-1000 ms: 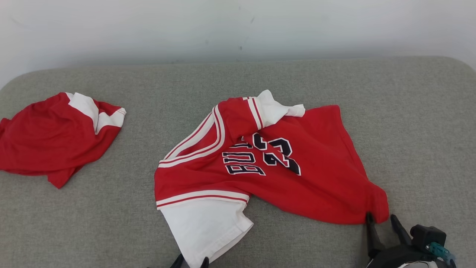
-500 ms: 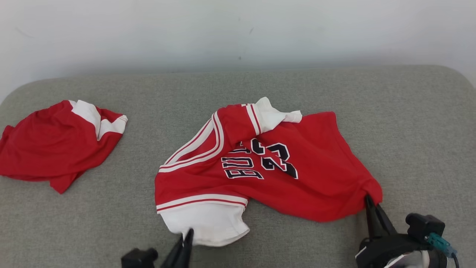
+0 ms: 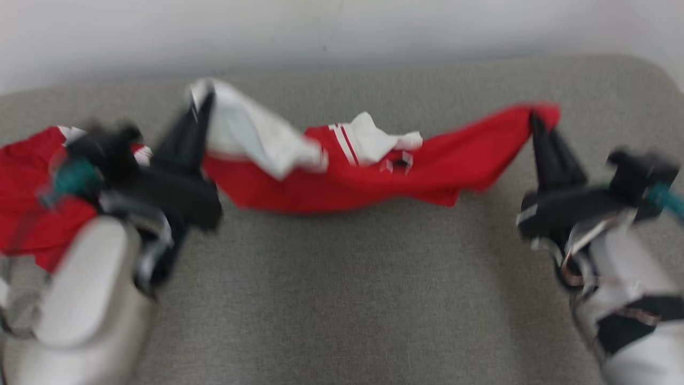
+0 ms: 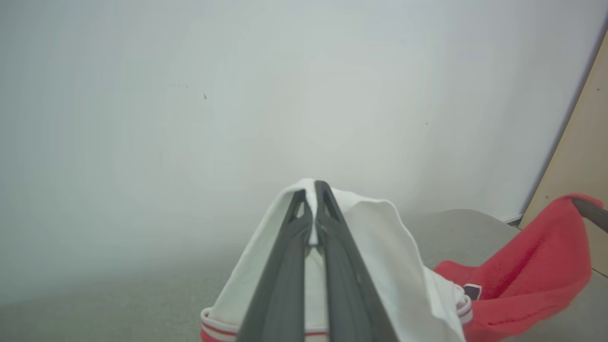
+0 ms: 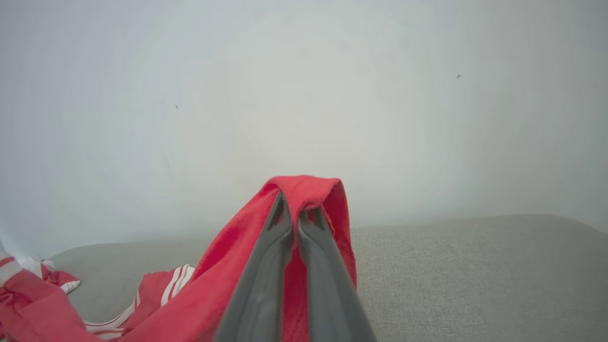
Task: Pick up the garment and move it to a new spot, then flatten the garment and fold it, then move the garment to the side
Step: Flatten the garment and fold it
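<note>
Well apart, the dark two-fingered left tool (image 3: pixel 206 100) pinches the white sleeve of the red-and-white fabric jersey (image 3: pixel 347 184); the right tool (image 3: pixel 534 120) pinches its red corner, both raised.

garment (image 3: pixel 347 187): soft matt cloth | grey surface (image 3: pixel 342 299): coarse woven fabric | fingers (image 4: pixel 280 285): matt, perhaps plastic

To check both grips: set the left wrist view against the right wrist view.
Left wrist view: the left gripper shut on the white sleeve of the jersey, and a tan panel at the right edge. Right wrist view: the right gripper shut on a red corner. Both: the jersey, the grey cushion, the pale wall.
</note>
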Motion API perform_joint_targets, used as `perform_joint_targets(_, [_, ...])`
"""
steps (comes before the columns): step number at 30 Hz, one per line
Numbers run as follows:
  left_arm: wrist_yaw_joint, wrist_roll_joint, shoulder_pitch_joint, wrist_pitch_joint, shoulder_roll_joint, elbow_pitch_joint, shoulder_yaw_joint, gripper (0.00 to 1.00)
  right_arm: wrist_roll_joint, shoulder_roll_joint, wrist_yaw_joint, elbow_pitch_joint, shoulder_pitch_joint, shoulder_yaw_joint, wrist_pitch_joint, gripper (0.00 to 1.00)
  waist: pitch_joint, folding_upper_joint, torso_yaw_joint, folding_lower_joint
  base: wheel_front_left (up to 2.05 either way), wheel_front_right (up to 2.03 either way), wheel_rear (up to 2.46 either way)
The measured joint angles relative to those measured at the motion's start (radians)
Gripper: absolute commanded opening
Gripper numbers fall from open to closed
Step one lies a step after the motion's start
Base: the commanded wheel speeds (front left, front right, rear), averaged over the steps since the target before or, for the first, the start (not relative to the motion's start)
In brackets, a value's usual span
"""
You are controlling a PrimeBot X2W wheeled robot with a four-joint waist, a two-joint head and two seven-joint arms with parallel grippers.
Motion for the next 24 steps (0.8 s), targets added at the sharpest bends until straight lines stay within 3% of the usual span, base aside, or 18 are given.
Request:
perform_joint_targets(7, [0.0, -0.071, -0.456, 0.121, 0.086, 0.053, -0.015, 0.0, 0.065, -0.068, 0.0, 0.008, -0.388, 0.016, 0.076, 0.0, 0.131, 0.0001, -0.017, 0.0002, 0.0, 0.0, 0.0])
perform_joint_targets(16, [0.0, -0.06, -1.017, 0.147, 0.088, 0.259, -0.047, 0.0, 0.123, -0.125, 0.0, 0.07, -0.87, 0.039, 0.217, 0.0, 0.319, 0.0002, -0.032, 0.0003, 0.0, 0.0, 0.0])
perform_joint_targets(24, [0.0, -0.011, -1.332, 0.13, 0.103, 0.479, -0.09, 0.0, 0.111, -0.141, 0.0, 0.201, -1.131, 0.075, 0.272, 0.0, 0.425, 0.0002, -0.053, 0.0003, 0.0, 0.0, 0.0])
